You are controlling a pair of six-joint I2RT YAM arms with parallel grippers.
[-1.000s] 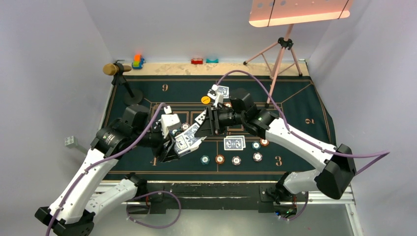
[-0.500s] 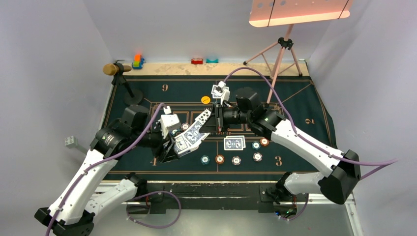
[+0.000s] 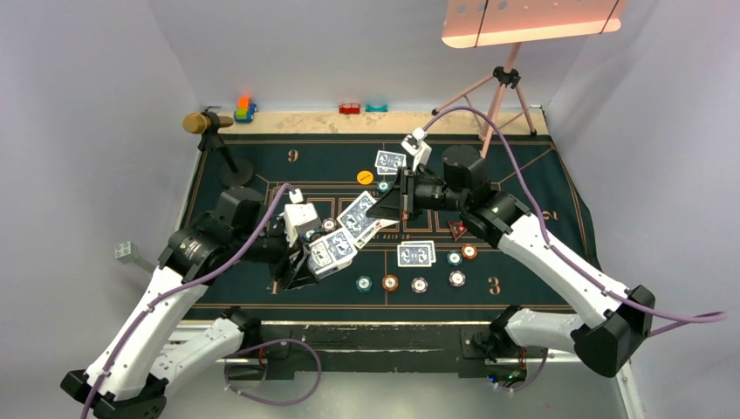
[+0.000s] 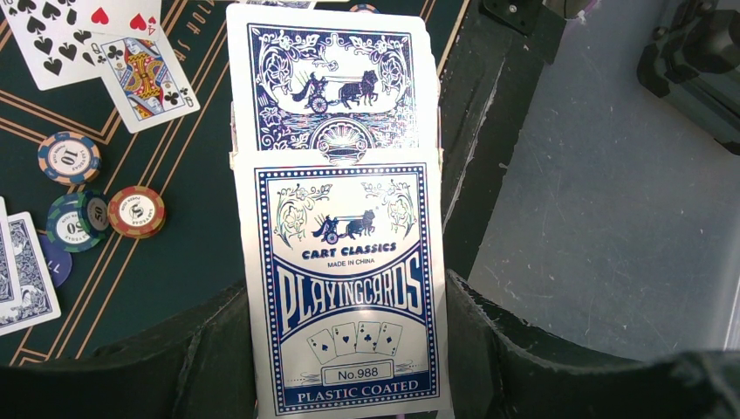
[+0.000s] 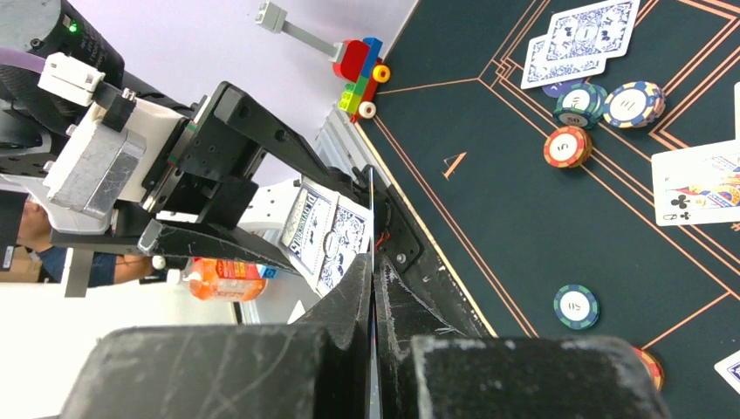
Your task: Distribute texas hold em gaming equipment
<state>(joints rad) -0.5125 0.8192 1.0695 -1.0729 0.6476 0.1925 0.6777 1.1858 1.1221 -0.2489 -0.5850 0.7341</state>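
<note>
Far left first: left gripper (image 4: 345, 367), jaws squeezed tight on the box (image 4: 345, 288) of cards, held up over the near side of the mat (image 3: 332, 157). Sticking out of the box top, one blue-backed top card (image 4: 332, 78), ready to be pulled. Beside it, down on the mat, chips (image 4: 70, 157) and three face-up cards (image 4: 144, 70).

In the middle, right gripper (image 3: 388, 209), jaws pinched shut on a single card (image 3: 356, 212) — only a thin edge from its own wrist camera. Up in the air, just past the box, not yet lying down.

Further right, a face-down pair (image 3: 416, 253) flat on the mat, more chips beside it, a red triangle (image 3: 455, 229) just under the right arm. At the back, another pair (image 3: 390, 161) and a yellow disc (image 3: 366, 177).

Looks like dealing time — one card out, waiting for a home. Next, probably: carry it to a spot with no cards, lower it flat, and open the jaws only when touching the mat. Keep the box steady for the following pull. Mind the chips on the way down.
</note>
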